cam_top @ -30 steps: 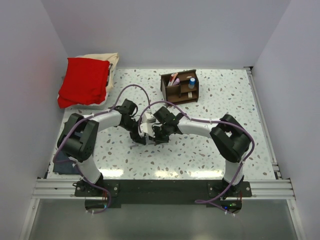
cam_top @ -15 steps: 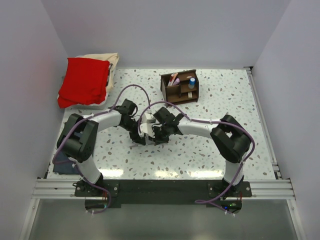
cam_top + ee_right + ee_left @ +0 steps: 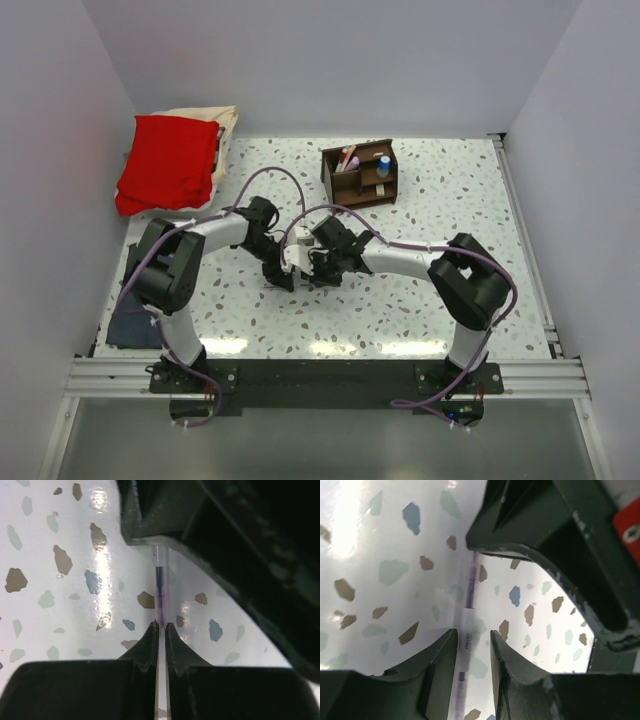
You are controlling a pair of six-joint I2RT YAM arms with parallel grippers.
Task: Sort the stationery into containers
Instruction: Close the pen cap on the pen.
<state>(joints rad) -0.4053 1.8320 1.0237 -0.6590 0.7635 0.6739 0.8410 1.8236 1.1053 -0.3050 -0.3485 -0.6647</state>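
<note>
at mid-table (image 3: pixel 450 200), well short of the organizer (image 3: pixel 360 172), we seem to be handing over. our left gripper (image 3: pixel 472 645) stands part open astride the pen (image 3: pixel 468 625); our right gripper (image 3: pixel 162 630) pinches it tight. next we need an upright carry to a compartment.
</note>
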